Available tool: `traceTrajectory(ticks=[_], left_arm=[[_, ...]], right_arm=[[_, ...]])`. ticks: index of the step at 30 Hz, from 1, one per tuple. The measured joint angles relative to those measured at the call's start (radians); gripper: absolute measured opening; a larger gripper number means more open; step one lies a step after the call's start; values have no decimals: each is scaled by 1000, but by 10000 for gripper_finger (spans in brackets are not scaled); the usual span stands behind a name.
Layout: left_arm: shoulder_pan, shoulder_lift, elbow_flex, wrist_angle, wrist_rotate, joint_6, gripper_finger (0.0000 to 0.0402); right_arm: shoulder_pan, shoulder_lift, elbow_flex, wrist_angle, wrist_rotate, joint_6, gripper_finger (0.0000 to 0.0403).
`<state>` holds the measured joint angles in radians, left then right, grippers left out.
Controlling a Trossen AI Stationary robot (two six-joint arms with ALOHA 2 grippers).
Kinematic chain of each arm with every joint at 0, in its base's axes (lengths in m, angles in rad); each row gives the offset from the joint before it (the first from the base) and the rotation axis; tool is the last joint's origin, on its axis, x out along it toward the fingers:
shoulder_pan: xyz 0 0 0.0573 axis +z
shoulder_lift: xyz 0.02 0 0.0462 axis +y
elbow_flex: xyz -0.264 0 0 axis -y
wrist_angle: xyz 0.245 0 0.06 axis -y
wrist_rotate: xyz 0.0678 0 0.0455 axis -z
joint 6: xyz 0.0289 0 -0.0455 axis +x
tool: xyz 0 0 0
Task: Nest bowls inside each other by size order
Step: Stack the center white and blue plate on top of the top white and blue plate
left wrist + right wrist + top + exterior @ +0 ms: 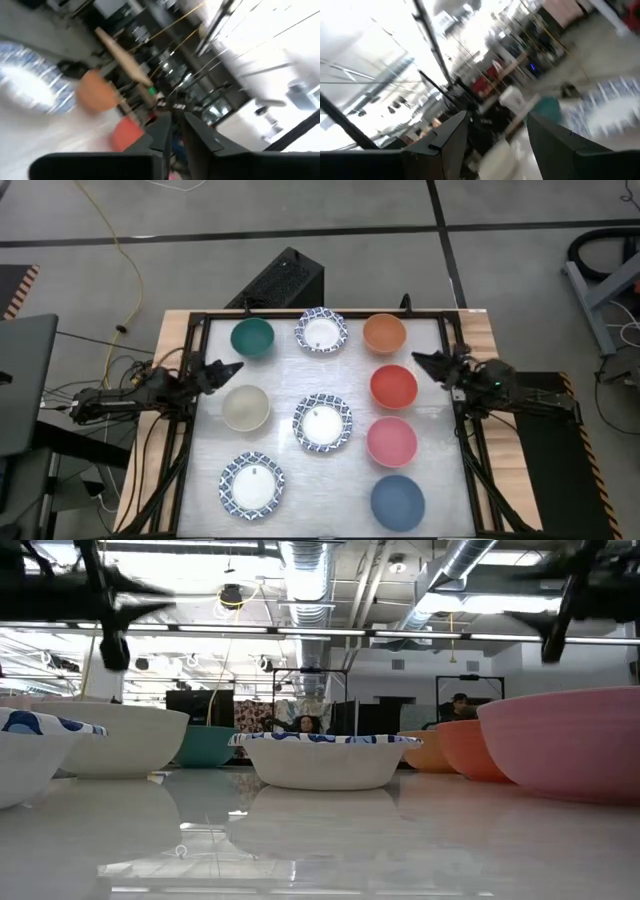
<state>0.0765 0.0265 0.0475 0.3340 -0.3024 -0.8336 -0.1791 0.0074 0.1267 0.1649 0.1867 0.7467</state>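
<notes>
The fingers of the right gripper stand spread and hold nothing, poised beside the red bowl; those of the left gripper are close together, also holding nothing, just by the cream bowl. All nine bowls sit apart on the counter, none yet nested: teal, orange, cream, red, pink, blue, and three blue-rimmed white ones. The task looks barely begun; the next move probably calls for picking a smaller bowl and lowering it into a larger one.
</notes>
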Motion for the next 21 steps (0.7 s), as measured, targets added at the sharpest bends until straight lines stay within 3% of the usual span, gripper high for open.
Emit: traceTrajectory(ticks=[7, 15, 21], left_arm=[[0, 47, 217, -3, 21, 184, 91], [0, 284, 521, -25, 116, 341, 132], [0, 456, 763, -321, 140, 354, 138]], right_arm=[[0, 50, 201, -122, 24, -210, 228], [4, 301, 473, -410, 58, -284, 229], [53, 582, 649, -497, 15, -336, 230]])
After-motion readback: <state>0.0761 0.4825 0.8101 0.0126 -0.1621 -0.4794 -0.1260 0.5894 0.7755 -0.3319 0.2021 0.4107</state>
